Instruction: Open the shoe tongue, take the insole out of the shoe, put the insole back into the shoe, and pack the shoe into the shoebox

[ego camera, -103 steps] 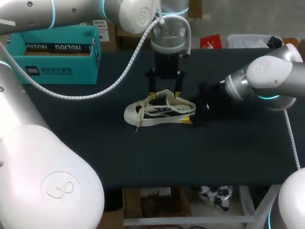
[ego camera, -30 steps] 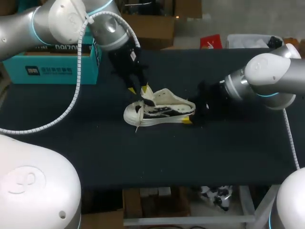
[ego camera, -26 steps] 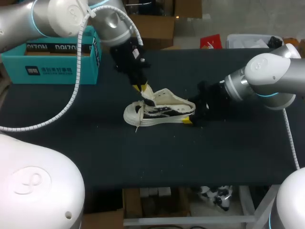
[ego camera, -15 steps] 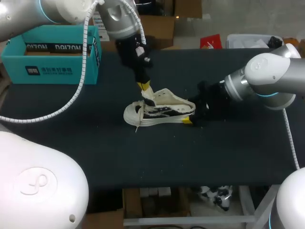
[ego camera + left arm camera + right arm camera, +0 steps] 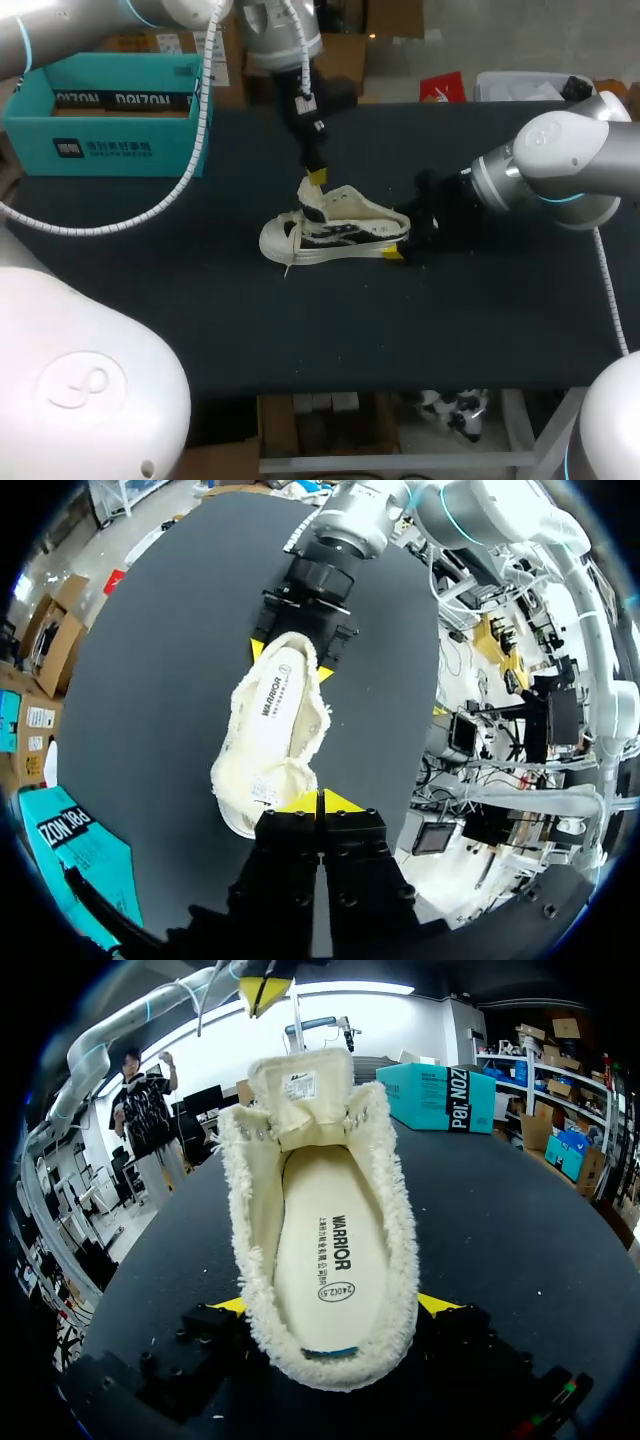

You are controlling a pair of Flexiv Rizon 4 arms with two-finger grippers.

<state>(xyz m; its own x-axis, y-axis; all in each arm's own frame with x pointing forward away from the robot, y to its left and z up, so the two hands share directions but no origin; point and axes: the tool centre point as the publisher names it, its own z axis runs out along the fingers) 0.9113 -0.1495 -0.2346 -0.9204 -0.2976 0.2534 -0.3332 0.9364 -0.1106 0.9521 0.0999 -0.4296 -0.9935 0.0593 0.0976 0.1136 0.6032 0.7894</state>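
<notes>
A cream canvas shoe point(image 5: 335, 232) lies on the black table, toe toward the view's left. Its printed insole point(image 5: 335, 1250) sits inside, also visible as the insole point(image 5: 275, 695) in the left wrist view. The tongue point(image 5: 300, 1095) stands upright. My left gripper point(image 5: 317, 178) hangs shut just above the tongue's top edge; in the right wrist view a small gap separates the left gripper point(image 5: 265, 990) from it. My right gripper point(image 5: 335, 1305) spans the heel, a yellow tip pressed against each side. The left gripper point(image 5: 320, 802) shows both tips together.
A teal shoebox point(image 5: 110, 110) stands open at the back left of the table point(image 5: 300, 330). My right arm point(image 5: 560, 170) comes in low across the table's right side.
My left gripper has shut and swung leftward and up along the tongue, the arm rotating behind the shoe. The shoe and my right arm have stayed put.
</notes>
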